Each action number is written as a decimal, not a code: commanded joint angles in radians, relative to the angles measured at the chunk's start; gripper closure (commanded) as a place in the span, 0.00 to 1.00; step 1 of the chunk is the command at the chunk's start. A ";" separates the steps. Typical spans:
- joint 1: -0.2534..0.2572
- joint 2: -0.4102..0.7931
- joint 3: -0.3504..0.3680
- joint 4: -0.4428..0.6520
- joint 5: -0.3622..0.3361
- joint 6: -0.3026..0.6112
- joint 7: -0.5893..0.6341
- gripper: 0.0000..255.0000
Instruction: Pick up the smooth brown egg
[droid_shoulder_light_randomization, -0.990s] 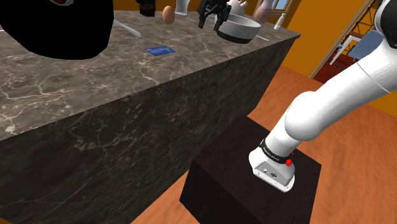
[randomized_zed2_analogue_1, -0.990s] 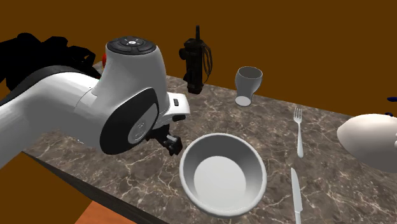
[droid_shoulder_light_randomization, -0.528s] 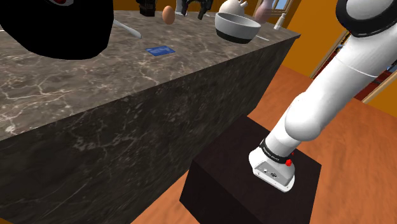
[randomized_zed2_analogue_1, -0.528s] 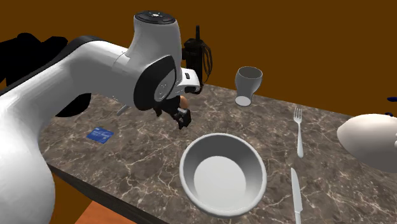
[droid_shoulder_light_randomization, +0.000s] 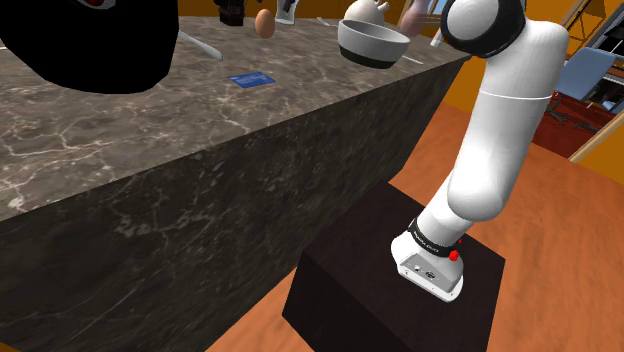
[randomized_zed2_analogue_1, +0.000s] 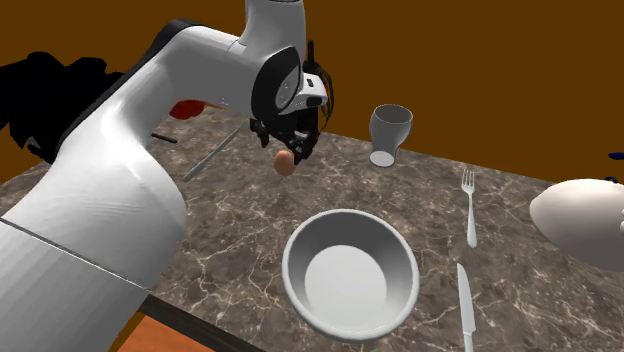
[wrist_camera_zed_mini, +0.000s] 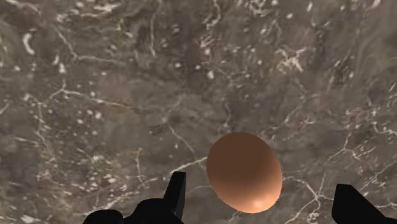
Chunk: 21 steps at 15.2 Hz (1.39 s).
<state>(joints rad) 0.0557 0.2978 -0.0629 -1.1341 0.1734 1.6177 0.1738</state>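
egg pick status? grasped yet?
Done: the approach. The gripper hangs right above the brown egg, and the wrist view has the egg lined up between the two fingers.
In hand: nothing. The fingers stand open and touch neither side of the egg, which lies on the marble counter.
Left: come down, shut on the egg, lift.

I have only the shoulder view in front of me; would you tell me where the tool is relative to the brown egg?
Observer: In the second exterior view the tool hangs right over the egg, which rests on the marbled counter.
Operator: Thank you. Is it open?
Observer: Yes. In the wrist view its fingers stand apart, with the egg between them touching neither.
Operator: Is the egg centred?
Observer: Roughly, it lies only slightly closer to one finger than the other.
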 joint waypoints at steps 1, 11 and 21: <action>-0.005 0.072 0.001 0.123 0.007 -0.044 0.006 0.00; 0.003 0.008 0.001 -0.081 0.004 0.094 -0.012 1.00; 0.003 0.013 0.001 -0.059 0.004 0.078 -0.010 1.00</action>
<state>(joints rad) 0.0587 0.3084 -0.0619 -1.2021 0.1771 1.7030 0.1630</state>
